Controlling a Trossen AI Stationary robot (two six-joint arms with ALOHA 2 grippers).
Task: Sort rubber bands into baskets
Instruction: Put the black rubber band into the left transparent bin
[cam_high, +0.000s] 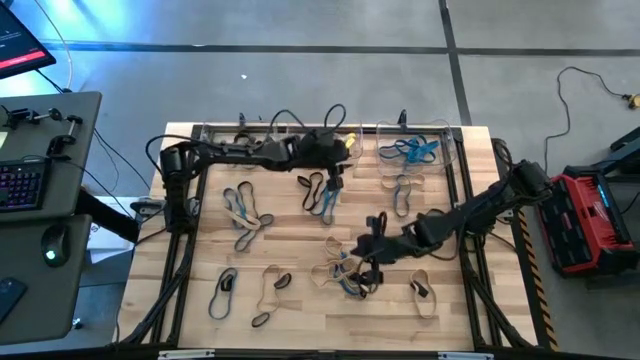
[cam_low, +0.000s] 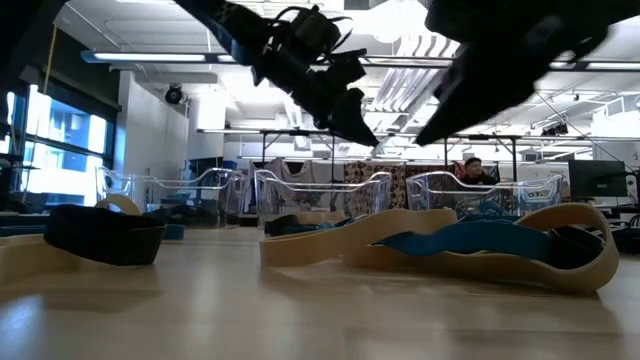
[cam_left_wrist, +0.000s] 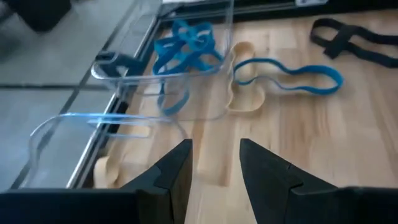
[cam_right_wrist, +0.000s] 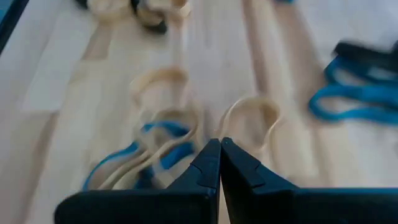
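Note:
Three clear baskets stand along the table's far edge: left, middle and right, the right one with blue rubber bands in it. Black, tan and blue rubber bands lie scattered on the wooden table. My left gripper hovers open near the middle basket, with nothing between its fingers. My right gripper is shut and held above a cluster of tan and blue bands near the table's middle. Nothing shows between its fingers.
A blue band and a tan band lie on the table just in front of the right basket. A black band lies farther off. A dark frame runs round the table. Beyond the table, a person shows in the low view.

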